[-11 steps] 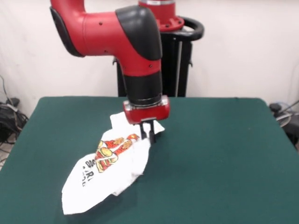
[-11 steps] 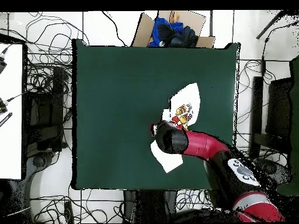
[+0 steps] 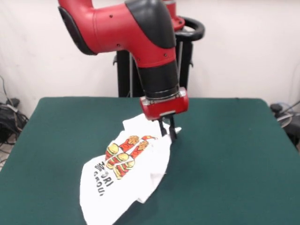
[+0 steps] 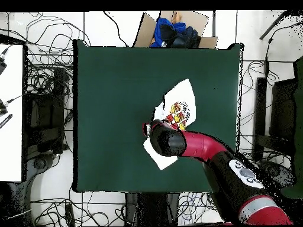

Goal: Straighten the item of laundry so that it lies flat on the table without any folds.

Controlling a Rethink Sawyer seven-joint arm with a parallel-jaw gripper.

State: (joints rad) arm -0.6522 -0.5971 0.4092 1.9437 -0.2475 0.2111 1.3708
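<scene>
**A:** Front view tells you most about progress. The T-shirt (image 3: 124, 176) lies on the bench (image 3: 234, 154), a bit toward the camera from the middle, with the print side up. It is not flat yet. I judge you are only partly done: one side is doubled over on itself, the letters are partly hidden by a crease, and the far corner is lifted a little from the bench.

**B:** And the end effector (image 3: 167, 131)?

**A:** Its two black fingers (image 3: 172, 131) stand close together on the raised edge of the cloth at the far side. As far as you can see, they are pinching that edge, but the contact is small, so take it as my judgement.

**B:** How much room do you have?

**A:** Plenty. In the overhead view the T-shirt (image 4: 177, 106) sits right of the middle, and the arm covers its middle part. Bare green bench (image 4: 112, 118) lies wide on the other side. The bottom edge of the bench in that view is the nearest one, but the cloth stays well apart from it. In the front view the low hem comes near the picture's bottom, so there you cannot see the bench edge.
</scene>
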